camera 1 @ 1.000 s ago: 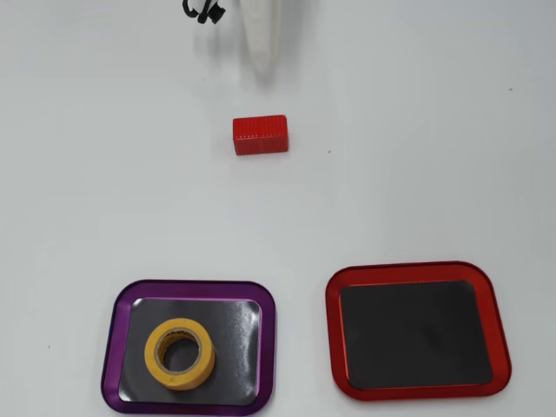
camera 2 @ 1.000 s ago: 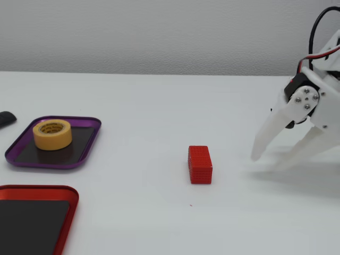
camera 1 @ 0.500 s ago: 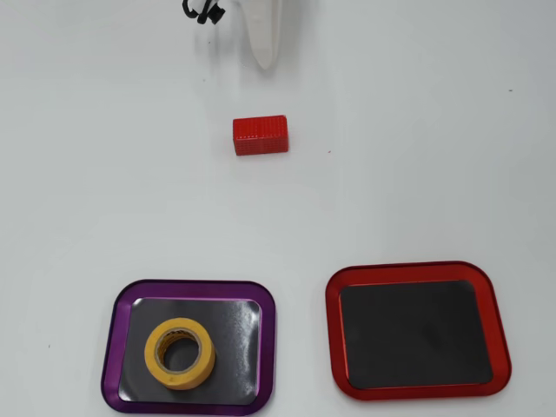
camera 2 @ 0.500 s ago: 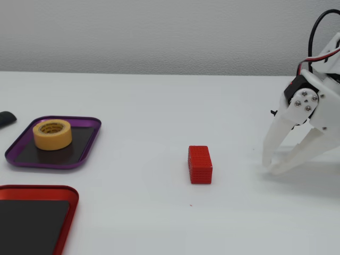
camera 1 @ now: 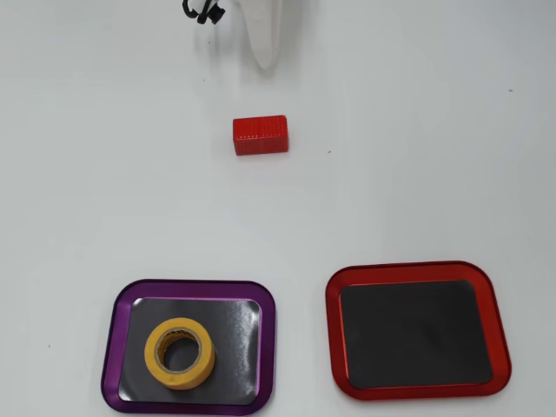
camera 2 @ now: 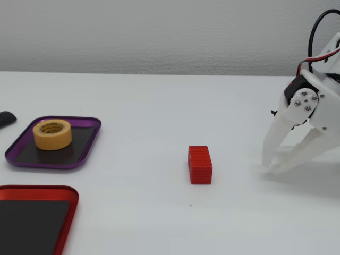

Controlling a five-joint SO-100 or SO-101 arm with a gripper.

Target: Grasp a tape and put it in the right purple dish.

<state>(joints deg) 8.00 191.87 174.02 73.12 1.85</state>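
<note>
Tape, a yellow ring-shaped roll, lies flat inside the purple-rimmed dish, toward its middle and slightly to the overhead view's left, resting on the dark floor of the dish. Printing runs around the inner core of the roll in the fixed view, too small to read; no other label or brand is legible anywhere. Claw stands at the far right of the fixed view, white, its two fingers converging to tips that sit close together just above the worktop, holding nothing; the gap at the tips is narrow. In the overhead view only one white finger shows at the top edge. Red block lies on the worktop between the claw and the dishes, nearer the claw and apart from it. Purple dish with the roll sits well apart from the claw, across the worktop. Red-rimmed dish, dark inside and empty, lies beside the purple one, likewise well apart from the claw. A dark object sits at the fixed view's left edge, unidentifiable.
</note>
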